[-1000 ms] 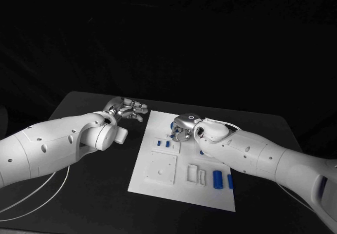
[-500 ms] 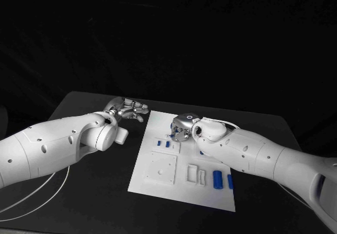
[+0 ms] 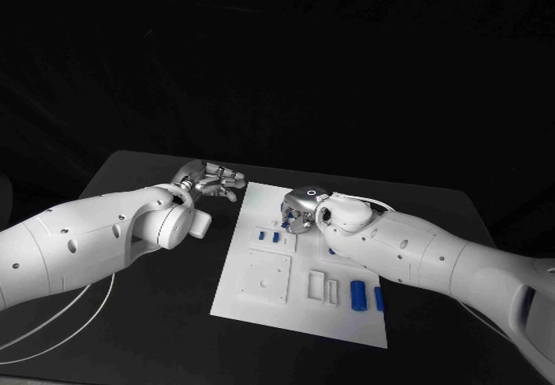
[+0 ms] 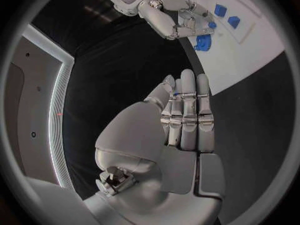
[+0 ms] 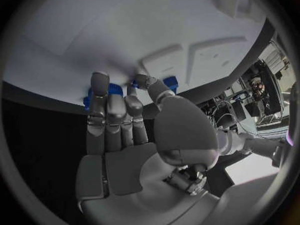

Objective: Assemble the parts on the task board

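**Right hand on a blue part at the far end of the board, left hand off to the side**

From the head camera I see the task board [image 3: 303,281] lying in the middle of the black table [image 3: 139,321], its long side running from near to far. My right hand [image 3: 297,210] is over the far end of the board. In the right wrist view its fingers [image 5: 112,115] lie side by side and reach down onto a blue part [image 5: 103,92] on the white surface, with the thumb coming in from the other side next to another blue part [image 5: 170,82]. From the left wrist view the same hand [image 4: 178,17] looks closed around a blue part [image 4: 203,41] at the board's edge, so I read it as pinching that piece, though I cannot see the contact itself clearly.

My left hand [image 3: 212,181] hovers over bare table just left of the board's far left corner. In its own wrist view the fingers [image 4: 187,115] are straight and pressed together, holding nothing, with the board's edge [image 4: 250,75] just beyond them.

On the board, two small blue parts [image 3: 269,237] sit just near of my right hand. Two longer blue parts [image 3: 368,297] lie toward the near right corner, beside white raised slots [image 3: 324,287]. A white square block [image 3: 269,275] sits on the left half of the board.
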